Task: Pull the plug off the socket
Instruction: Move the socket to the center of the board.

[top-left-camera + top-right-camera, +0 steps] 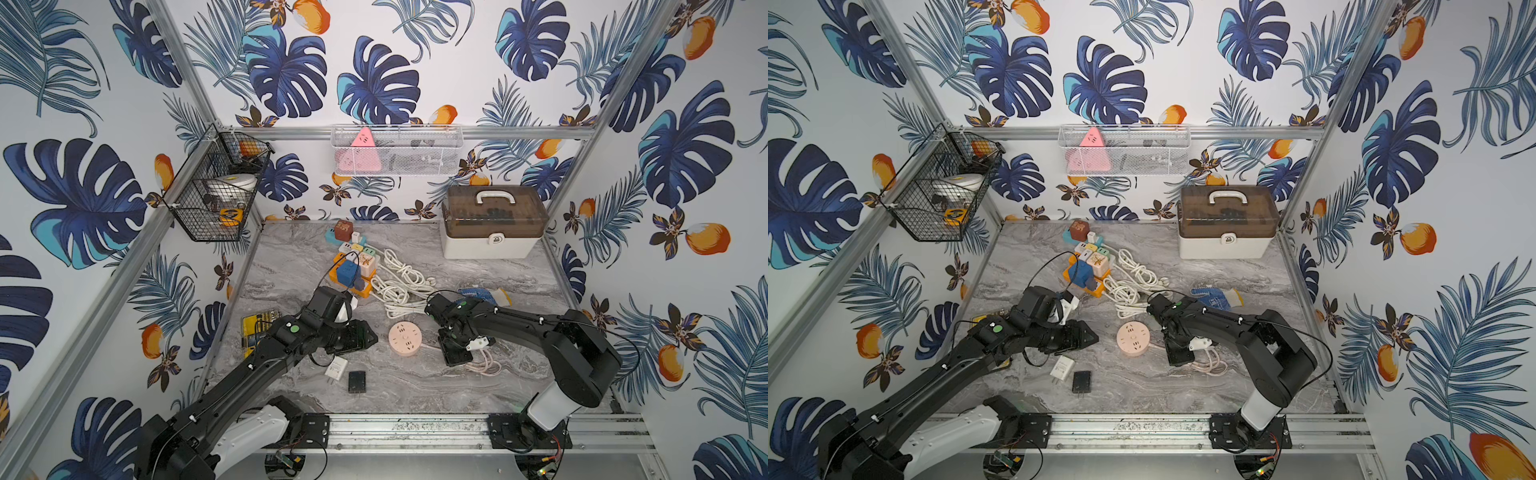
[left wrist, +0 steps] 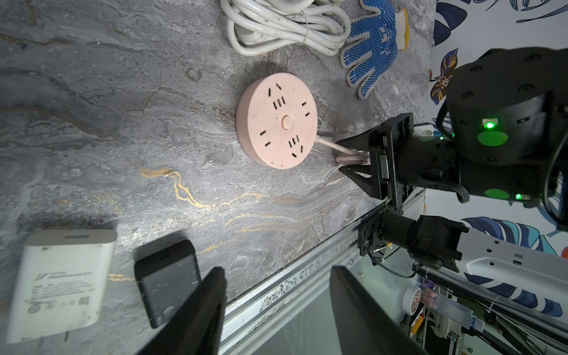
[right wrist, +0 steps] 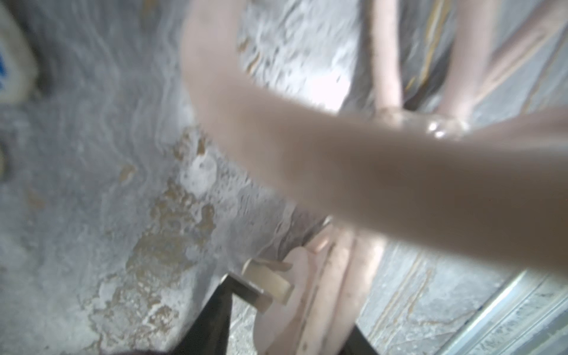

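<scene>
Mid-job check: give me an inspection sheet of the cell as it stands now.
Surface: grey marble tabletop, no spills seen.
Job's things: pink round socket, outlets all empty; white charger and black charger lie loose near it.
Clutter: colourful power strips with blue adapter plugged in, dotted glove, yellow bit case, toolbox.
Grippers: left gripper open, empty; right gripper straddles pink cord, grip unclear.
Cables: white cable coil; pink cord bundled.
Surroundings: leaf-print walls, black wire basket, white wire basket.

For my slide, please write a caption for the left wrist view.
Empty pink round socket on the marble table, right gripper straddling its cord; white charger and black charger lie loose nearby.
</scene>
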You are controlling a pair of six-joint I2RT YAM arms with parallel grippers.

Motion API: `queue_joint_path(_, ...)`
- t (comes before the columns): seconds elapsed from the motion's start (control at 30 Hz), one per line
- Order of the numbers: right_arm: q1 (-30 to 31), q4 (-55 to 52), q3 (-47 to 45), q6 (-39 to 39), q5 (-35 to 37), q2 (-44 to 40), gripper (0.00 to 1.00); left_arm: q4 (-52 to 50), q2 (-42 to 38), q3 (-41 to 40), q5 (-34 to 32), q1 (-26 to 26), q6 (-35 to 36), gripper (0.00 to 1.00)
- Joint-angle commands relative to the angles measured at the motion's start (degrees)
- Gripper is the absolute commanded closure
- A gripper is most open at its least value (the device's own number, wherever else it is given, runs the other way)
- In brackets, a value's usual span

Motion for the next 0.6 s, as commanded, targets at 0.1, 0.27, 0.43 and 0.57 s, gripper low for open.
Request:
queue_joint_path(0.1, -7.06, -9.76, 0.65, -4.00, 7.72, -2.46, 0.77, 1.14, 0.33, 0.38, -0.92, -0.04, -0.18, 0.39)
queue_joint_path(0.27, -15.28, -17.16, 4.41, -27.87, 12.32, -2.11, 0.91, 1.95, 1.32, 0.56, -1.18, -0.07, -0.35, 0.39)
queue_joint_path(0.43, -20.86, -23.14, 5.11, -43.43, 17.95, -2.47, 0.99, 2.89, 2.35, 0.51, -1.61, -0.15, -0.84, 0.39)
queue_joint_path(0.57, -24.53, -26.28, 5.72, -49.99, 24.18, -3.38, 0.99, 2.97, 3.54, 0.79, -2.55, -0.08, -0.87, 0.39)
